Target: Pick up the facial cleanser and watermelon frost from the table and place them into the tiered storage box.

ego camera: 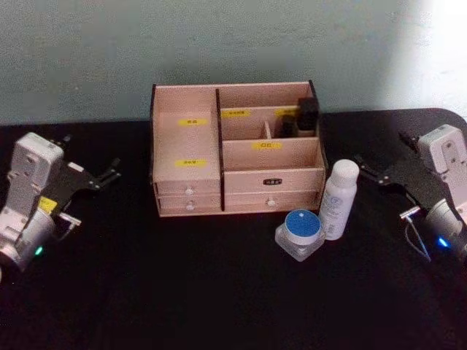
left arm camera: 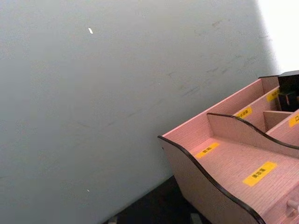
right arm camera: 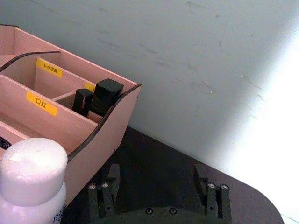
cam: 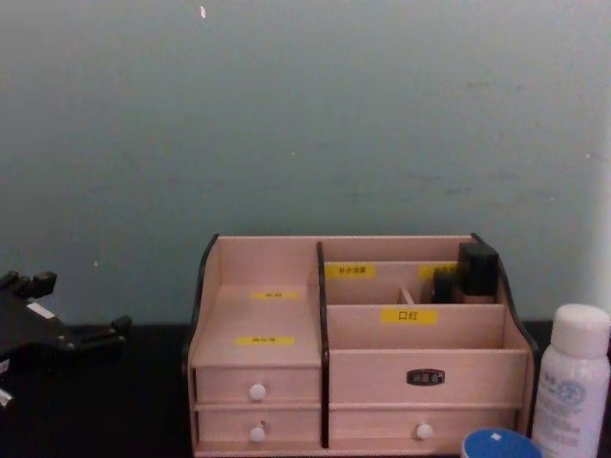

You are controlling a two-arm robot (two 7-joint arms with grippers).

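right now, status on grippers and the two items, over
Left gripper and right gripper open, parked either side. White bottle and blue-lidded jar on table, at front-right corner of tiered storage box. Dark items in its back-right compartment.

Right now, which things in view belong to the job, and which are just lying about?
Job: white bottle, blue-lidded jar, tiered storage box, left end effector and right end effector, parked outboard.
Lying about: black items already in the box's back right compartment.

black table (ego camera: pixel 219 299): box (ego camera: pixel 186 180), bottle (ego camera: pixel 338 198) (white), jar (ego camera: pixel 300 233)
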